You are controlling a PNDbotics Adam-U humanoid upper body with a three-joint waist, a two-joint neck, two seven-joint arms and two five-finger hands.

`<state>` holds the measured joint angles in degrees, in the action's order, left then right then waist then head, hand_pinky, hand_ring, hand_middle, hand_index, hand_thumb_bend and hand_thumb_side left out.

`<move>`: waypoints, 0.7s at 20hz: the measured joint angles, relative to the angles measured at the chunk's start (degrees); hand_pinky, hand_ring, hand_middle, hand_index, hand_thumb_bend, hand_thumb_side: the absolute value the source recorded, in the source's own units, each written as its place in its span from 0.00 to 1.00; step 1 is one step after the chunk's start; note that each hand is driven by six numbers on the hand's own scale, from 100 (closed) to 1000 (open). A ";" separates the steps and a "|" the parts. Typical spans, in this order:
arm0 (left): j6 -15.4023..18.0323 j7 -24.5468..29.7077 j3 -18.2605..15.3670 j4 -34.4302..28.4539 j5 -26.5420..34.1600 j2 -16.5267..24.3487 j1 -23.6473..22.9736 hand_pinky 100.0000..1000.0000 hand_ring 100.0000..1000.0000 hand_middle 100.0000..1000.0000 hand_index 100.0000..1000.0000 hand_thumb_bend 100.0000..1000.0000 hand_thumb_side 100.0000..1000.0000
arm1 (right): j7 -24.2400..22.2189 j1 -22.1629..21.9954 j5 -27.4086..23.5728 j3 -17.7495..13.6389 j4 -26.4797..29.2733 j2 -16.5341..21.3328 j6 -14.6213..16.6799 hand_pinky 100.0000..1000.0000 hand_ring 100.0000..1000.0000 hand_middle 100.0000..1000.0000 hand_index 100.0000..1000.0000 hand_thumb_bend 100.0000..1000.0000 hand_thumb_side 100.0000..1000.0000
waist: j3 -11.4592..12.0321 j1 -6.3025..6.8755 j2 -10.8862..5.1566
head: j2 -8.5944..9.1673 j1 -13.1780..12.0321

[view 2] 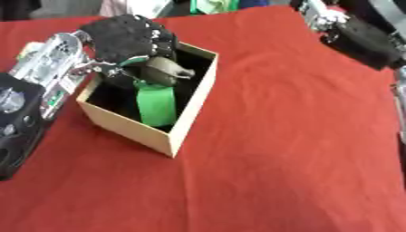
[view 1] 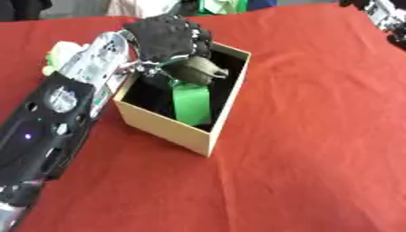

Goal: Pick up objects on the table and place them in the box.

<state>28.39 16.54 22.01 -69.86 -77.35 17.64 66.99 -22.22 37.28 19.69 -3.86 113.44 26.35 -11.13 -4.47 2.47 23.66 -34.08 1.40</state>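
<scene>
Fingers [view 1: 190, 38] of left hand [view 1: 162, 36] curl round olive object [view 1: 196, 69] above box [view 1: 178, 131].

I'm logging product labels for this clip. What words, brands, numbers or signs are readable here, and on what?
None can be read.
Box: plain tan walls, no print showing.
Green object in the box: no legible marking.
Olive object held by the left hand above the box: no text visible.
Left forearm: round silver parts and small lights, any marks too blurred to read.

Black knobbly left hand [view 1: 165, 37] — silver wrist, black forearm.
</scene>
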 measured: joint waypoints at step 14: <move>-2.72 -0.55 -0.34 -4.77 -5.21 0.73 -0.36 0.67 0.88 0.83 0.80 0.62 0.57 | 0.28 -0.51 -0.26 -0.05 0.00 -0.41 -0.51 0.80 0.76 0.58 1.00 0.00 0.76 | 0.36 0.07 -0.63 | -0.04 0.29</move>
<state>25.67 15.99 21.67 -74.63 -82.56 18.37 66.63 -21.94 36.77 19.44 -3.91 113.44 25.93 -11.64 -4.10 2.54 23.02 -34.12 1.69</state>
